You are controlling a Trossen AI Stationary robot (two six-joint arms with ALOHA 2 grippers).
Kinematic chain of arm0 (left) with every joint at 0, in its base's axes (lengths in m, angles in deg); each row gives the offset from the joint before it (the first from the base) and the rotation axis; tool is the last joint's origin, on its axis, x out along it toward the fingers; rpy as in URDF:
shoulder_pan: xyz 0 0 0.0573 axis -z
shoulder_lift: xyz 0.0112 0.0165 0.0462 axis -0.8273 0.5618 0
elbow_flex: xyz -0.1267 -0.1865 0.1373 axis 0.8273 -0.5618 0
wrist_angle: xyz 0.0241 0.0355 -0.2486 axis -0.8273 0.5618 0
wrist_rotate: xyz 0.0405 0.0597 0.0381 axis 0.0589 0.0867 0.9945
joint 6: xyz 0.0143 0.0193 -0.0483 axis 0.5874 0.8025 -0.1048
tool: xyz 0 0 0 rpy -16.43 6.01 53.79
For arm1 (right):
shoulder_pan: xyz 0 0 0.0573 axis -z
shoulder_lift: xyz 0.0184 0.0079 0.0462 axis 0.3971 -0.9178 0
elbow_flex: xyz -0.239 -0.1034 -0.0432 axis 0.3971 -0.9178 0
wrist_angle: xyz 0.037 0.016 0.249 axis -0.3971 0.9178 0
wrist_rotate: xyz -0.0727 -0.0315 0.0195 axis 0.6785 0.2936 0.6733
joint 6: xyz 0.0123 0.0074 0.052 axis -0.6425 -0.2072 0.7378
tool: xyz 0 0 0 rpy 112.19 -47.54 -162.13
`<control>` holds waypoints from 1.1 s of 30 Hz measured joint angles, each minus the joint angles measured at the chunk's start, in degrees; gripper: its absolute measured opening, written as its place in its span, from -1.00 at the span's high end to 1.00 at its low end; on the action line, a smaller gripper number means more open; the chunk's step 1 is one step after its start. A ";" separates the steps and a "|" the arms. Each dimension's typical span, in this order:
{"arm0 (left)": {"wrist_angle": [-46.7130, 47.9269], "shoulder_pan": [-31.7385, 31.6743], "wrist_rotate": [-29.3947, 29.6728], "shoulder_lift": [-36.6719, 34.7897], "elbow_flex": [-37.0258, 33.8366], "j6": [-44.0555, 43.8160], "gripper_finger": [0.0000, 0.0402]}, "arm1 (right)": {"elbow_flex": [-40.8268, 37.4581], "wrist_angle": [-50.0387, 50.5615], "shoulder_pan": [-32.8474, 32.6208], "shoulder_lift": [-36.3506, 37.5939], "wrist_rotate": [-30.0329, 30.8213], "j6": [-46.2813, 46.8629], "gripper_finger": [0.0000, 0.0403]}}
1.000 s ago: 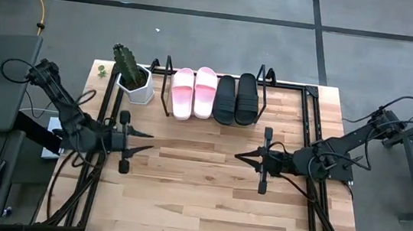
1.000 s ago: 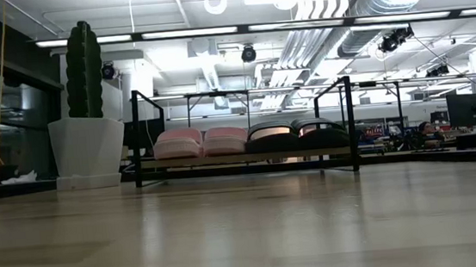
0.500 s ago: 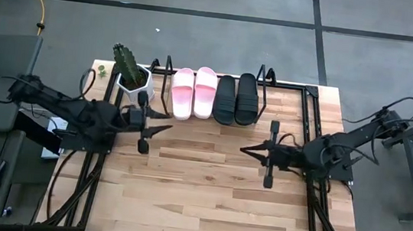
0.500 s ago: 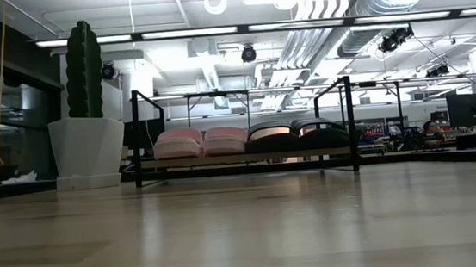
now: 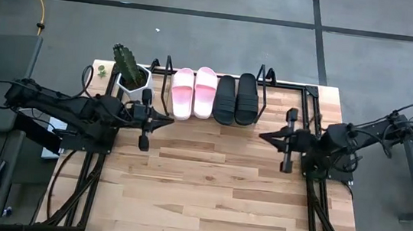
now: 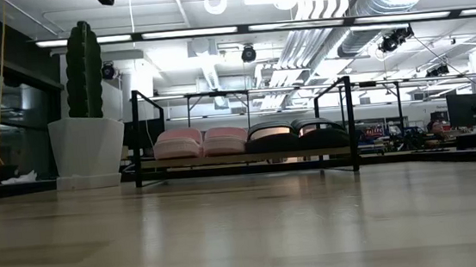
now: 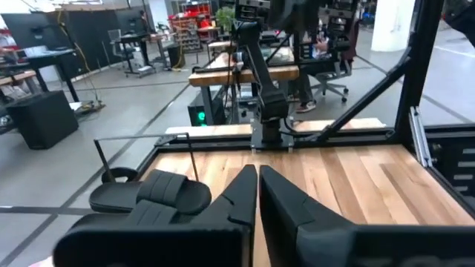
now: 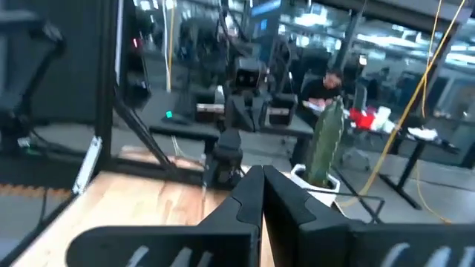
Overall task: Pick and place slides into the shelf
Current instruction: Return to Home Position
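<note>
Two pale pink slides [image 5: 193, 93] and two black slides [image 5: 236, 99] lie side by side, soles down, on the base of the black wire shelf [image 5: 264, 91] at the table's far edge. In the low view they fill the shelf [image 6: 351, 123] in one row: pink slides [image 6: 202, 142], black slides [image 6: 294, 135]. My left gripper [image 5: 166, 119] hovers shut just in front of the shelf's left end, holding nothing. Its wrist view shows the shut fingers [image 7: 257, 178] beside the black slides [image 7: 148, 196]. My right gripper [image 5: 263, 137] hangs shut and empty near the shelf's right end [image 8: 262, 178].
A white pot with a cactus [image 5: 132, 75] stands left of the shelf, close to my left arm [image 6: 87, 121]. Black frame rails run along the table's left and right sides [image 5: 309, 126]. Bare wooden tabletop [image 5: 207, 185] stretches in front of both grippers.
My left gripper has moved toward the far edge and to the right, up to the shelf's left end, and has shut with nothing between its fingers. My right gripper, shut throughout, has drawn back toward the table's right and far edges.
</note>
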 joint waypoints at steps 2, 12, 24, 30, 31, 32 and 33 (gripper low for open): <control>1.02 0.00 -0.38 -0.20 0.00 -0.12 0.93 | -4.11 -3.17 0.74 3.87 -1.72 -0.34 1.00; 4.06 0.00 -0.57 -2.76 0.00 -1.69 0.98 | -15.85 -5.98 1.60 20.06 -3.54 0.64 1.00; 9.44 0.00 -0.49 -4.08 -0.02 -2.60 0.99 | -17.13 -1.18 1.60 23.16 -4.26 1.02 1.00; 10.04 0.00 0.56 -4.89 -0.23 -2.69 1.00 | -17.13 -0.23 1.58 23.17 -3.82 0.01 1.00; 9.80 0.00 0.91 -5.39 -0.60 -2.59 1.00 | -17.13 -0.07 1.58 23.19 -3.96 -0.15 1.00; 9.85 0.00 1.37 -6.15 -1.27 -2.56 1.00 | -17.13 0.23 1.58 23.22 -4.36 -0.41 1.00; 9.65 0.00 1.61 -6.88 -2.06 -2.55 1.00 | -17.13 0.31 1.58 23.22 -4.50 -0.47 1.00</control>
